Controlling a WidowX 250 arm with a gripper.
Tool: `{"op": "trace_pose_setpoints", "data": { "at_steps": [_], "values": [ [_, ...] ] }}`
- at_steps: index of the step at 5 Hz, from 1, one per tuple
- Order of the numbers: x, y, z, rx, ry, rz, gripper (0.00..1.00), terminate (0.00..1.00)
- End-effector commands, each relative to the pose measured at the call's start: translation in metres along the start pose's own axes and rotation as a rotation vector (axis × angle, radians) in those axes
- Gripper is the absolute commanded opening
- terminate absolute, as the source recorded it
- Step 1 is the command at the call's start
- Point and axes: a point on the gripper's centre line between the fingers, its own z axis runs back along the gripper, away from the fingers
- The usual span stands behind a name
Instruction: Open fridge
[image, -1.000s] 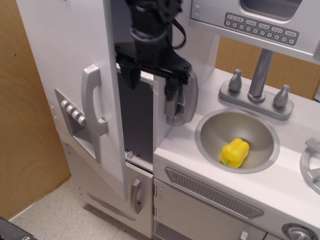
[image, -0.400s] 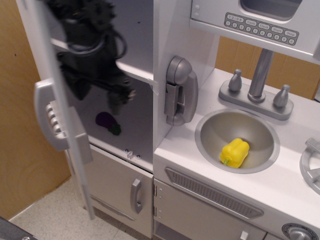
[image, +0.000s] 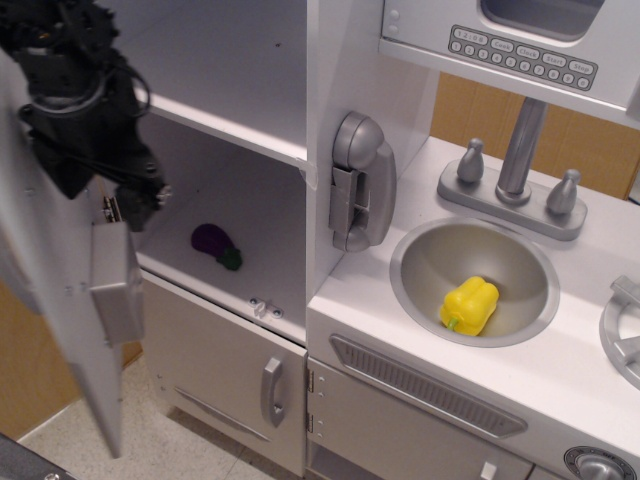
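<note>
Now we should ease the fridge (image: 230, 130) door (image: 60, 330), hanging wide open beyond the counter's (image: 560, 370) left edge, onward gently, with our end effector (image: 120, 195) spread.

Fridge (image: 230, 120) at left of kitchen unit, door (image: 60, 330) swung wide to far left. Gripper (image: 105, 190) between door and fridge opening. Eggplant (image: 215, 244) on lower shelf inside fridge, below upper shelf (image: 230, 128). Phone (image: 360, 180) on wall right of fridge. Sink (image: 475, 280) right of phone, pepper (image: 470, 305) in sink, faucet (image: 518, 150) behind it. Lower door (image: 225, 375) under fridge.
</note>
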Motion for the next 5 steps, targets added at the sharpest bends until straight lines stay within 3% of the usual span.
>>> {"op": "trace_pose_setpoints", "data": {
  "at_steps": [1, 2, 3, 4, 5],
  "values": [
    [0.056, 0.060, 0.007, 0.071, -0.058, 0.180, 1.00, 0.00],
    [0.070, 0.077, 0.001, 0.099, -0.061, 0.230, 1.00, 0.00],
    [0.081, 0.083, -0.004, 0.118, -0.023, 0.234, 1.00, 0.00],
    [0.081, 0.083, -0.004, 0.118, -0.023, 0.234, 1.00, 0.00],
    [0.081, 0.083, -0.004, 0.118, -0.023, 0.234, 1.00, 1.00]
  ]
}}
